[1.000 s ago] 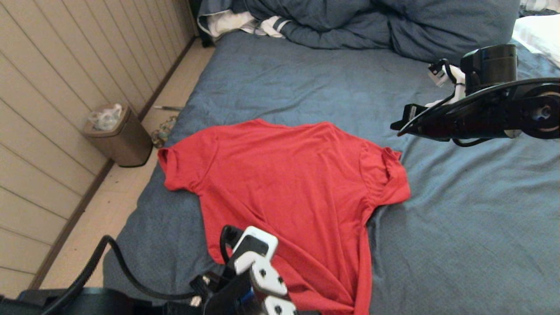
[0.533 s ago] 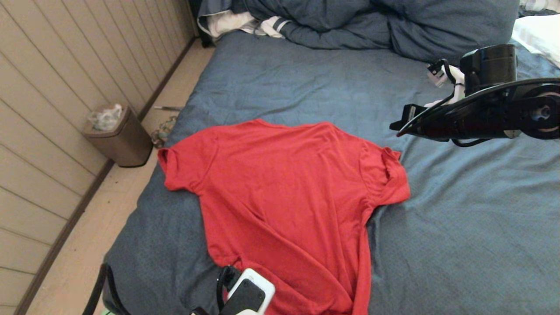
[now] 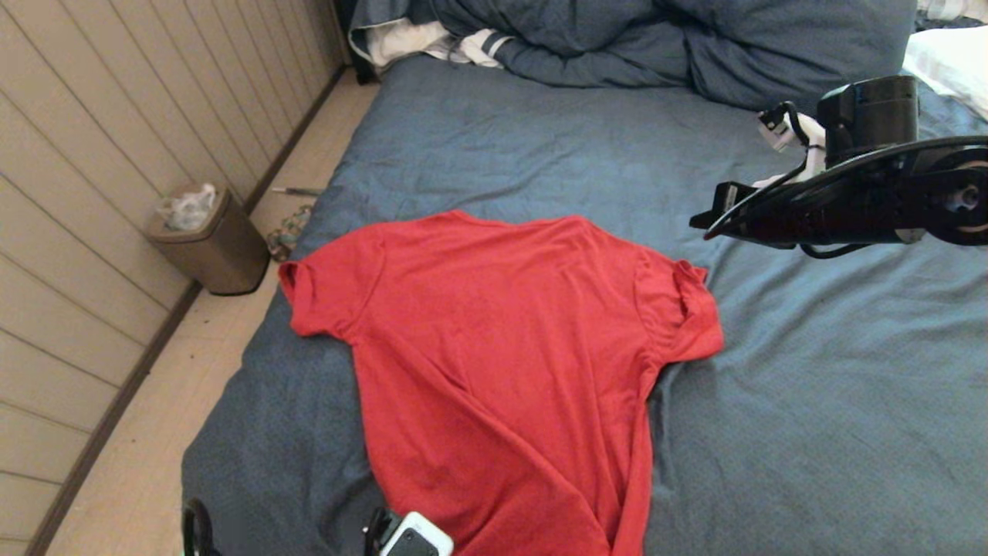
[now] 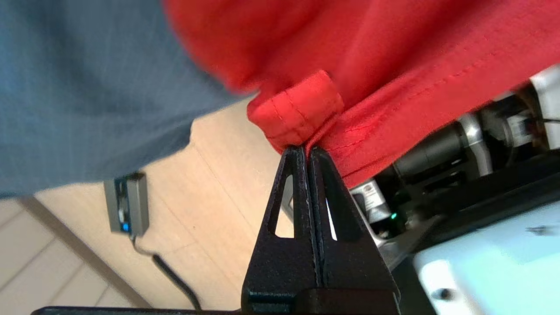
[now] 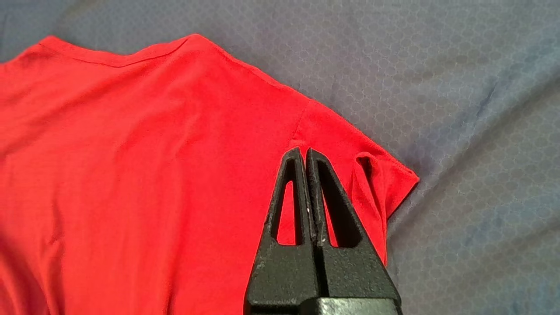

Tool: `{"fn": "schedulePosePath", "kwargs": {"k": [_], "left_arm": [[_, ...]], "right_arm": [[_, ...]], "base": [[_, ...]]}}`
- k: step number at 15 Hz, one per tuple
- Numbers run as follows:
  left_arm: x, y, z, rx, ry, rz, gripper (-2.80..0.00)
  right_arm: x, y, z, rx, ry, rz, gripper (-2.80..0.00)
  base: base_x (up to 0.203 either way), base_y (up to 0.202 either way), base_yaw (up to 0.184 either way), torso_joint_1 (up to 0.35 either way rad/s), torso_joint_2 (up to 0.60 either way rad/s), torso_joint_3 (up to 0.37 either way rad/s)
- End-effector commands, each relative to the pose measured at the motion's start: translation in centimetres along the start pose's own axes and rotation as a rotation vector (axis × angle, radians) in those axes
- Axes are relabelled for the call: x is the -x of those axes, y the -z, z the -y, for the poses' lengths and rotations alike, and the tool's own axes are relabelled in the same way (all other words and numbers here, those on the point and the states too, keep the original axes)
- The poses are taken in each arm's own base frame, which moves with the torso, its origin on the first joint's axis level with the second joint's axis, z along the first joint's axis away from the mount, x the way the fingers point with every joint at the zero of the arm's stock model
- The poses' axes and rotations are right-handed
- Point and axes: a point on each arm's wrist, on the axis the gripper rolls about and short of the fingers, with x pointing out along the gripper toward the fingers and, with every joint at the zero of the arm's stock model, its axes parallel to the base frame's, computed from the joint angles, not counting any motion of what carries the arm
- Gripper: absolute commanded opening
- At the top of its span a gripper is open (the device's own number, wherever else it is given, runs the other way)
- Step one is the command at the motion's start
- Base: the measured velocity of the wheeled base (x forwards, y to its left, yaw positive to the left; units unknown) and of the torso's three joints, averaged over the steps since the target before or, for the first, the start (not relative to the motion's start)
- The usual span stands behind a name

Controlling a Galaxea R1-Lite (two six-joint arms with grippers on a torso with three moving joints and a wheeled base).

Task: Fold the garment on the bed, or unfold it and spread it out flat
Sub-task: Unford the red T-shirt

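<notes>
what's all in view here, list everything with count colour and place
shirt: 1, red, spread on the bed's near half, hem at the near edge
bed: 1, slate-blue sheet, fills most of the view
duvet: 1, dark blue, bunched at the far end
striped cloth: 1, white, far left by the duvet
bin: 1, brown, on the floor left of the bed
left gripper: 1, black, shut on the shirt hem
right gripper: 1, black, shut, above the shirt's right sleeve
</notes>
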Motion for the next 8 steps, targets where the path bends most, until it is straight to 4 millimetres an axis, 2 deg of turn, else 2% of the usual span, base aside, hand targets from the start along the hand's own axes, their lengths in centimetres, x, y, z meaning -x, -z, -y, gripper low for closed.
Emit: {"fn": "schedulePosePath", "kwargs": {"k": [1, 8], "left_arm": [[-0.8, 1.8, -0.5, -0.025, -0.020, -0.040, -2.80], [-1.5, 4.9, -1.9, -0.009, -0.041, -0.078, -2.80]], "right_arm": [[0.2, -0.1, -0.1, 0.000, -0.003, 0.004, -2.80], [0.2, 0.0, -0.1, 0.000, -0.003, 0.001, -2.80]], "base": [[0.000, 0.000, 0.000, 0.000, 0.00, 0.000], [0.000, 0.000, 0.000, 0.000, 0.00, 0.000]]}}
